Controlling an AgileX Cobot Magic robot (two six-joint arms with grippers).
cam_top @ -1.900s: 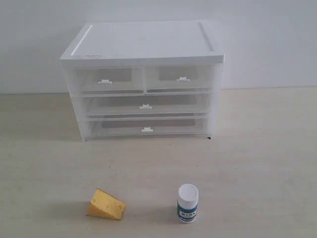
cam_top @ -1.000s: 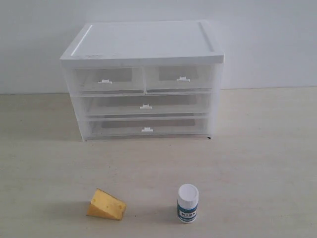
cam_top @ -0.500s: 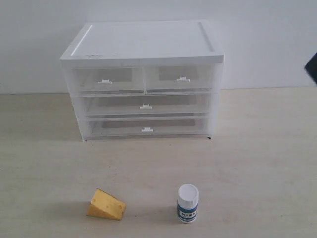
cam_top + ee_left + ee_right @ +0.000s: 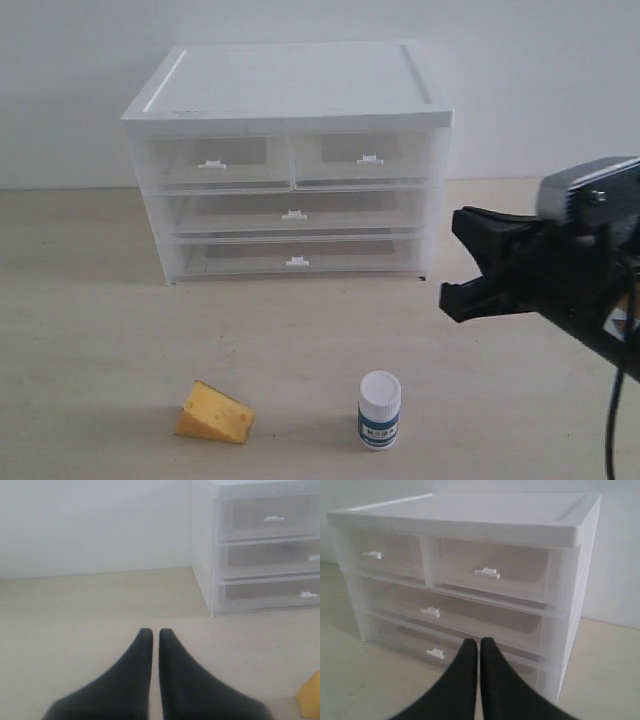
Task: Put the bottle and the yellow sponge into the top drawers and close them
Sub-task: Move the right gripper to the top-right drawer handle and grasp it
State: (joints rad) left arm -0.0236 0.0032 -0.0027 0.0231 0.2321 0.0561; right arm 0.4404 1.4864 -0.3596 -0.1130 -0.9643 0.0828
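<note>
looks like the first step: right gripper, closed and empty at the frame's right, must pull open the top drawers; left gripper closed too.

Bottle upright nr yellow sponge

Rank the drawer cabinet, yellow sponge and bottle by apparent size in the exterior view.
Largest: the cabinet, by far.
Then the yellow sponge and the bottle: roughly alike, sponge wider, bottle taller, so unranked.
</note>
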